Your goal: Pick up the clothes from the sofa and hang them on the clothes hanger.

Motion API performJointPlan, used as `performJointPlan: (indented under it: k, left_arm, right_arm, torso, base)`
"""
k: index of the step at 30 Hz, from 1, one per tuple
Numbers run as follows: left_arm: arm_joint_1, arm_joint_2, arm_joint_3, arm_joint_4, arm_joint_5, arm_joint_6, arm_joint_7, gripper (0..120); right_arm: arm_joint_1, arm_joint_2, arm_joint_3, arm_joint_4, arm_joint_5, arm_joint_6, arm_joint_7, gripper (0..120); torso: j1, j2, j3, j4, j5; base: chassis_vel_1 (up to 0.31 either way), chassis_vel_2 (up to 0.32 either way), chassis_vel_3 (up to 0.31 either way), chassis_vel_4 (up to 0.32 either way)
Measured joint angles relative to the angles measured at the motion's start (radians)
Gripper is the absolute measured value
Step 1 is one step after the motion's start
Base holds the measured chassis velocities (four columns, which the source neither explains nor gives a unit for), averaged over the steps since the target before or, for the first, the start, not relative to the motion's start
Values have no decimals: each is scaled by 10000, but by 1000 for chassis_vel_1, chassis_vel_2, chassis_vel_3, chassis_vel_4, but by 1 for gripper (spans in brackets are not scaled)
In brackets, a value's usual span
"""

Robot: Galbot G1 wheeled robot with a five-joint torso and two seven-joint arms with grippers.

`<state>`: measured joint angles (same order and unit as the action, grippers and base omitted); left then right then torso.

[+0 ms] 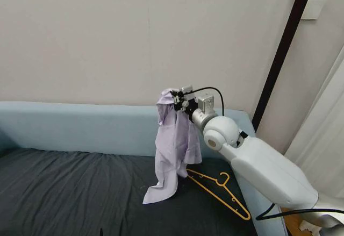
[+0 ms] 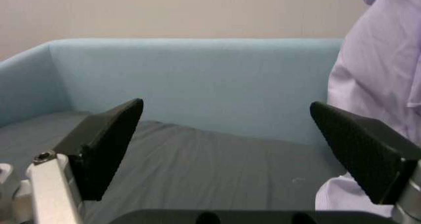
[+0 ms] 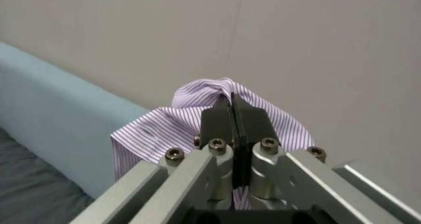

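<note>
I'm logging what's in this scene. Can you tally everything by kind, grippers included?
purple striped shirt: 1
yellow hanger: 1
light blue sofa: 1
grippers: 2 (right gripper shut on the shirt, left gripper open over the seat)
Total: 5

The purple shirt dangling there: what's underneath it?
Below the shirt, held up by the right gripper, is the dark sofa cushion, with a yellow hanger lying beside. Whatever sits under its lowest fold is covered.
</note>
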<state>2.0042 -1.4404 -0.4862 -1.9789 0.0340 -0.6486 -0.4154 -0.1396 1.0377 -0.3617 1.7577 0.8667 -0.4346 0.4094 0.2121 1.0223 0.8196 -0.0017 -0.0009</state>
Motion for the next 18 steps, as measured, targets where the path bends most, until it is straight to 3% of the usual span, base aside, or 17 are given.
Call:
performJointPlan:
  k: [11,18]
  left_arm:
    - [-180,-145,138,127,106,-23,-7,100]
    - [-183,-134,-33,152,-1,-168,-149,100]
  right_arm:
    - [-195,46,-434,946,1128,-179,702,0]
    - [1464,1034,-956,540,2120,388,599,0]
  torso:
    - [0,0,0,3,1]
    - [-1,1,0,8,-3]
  base:
    - [0,0,0,0]
    - [0,0,0,0]
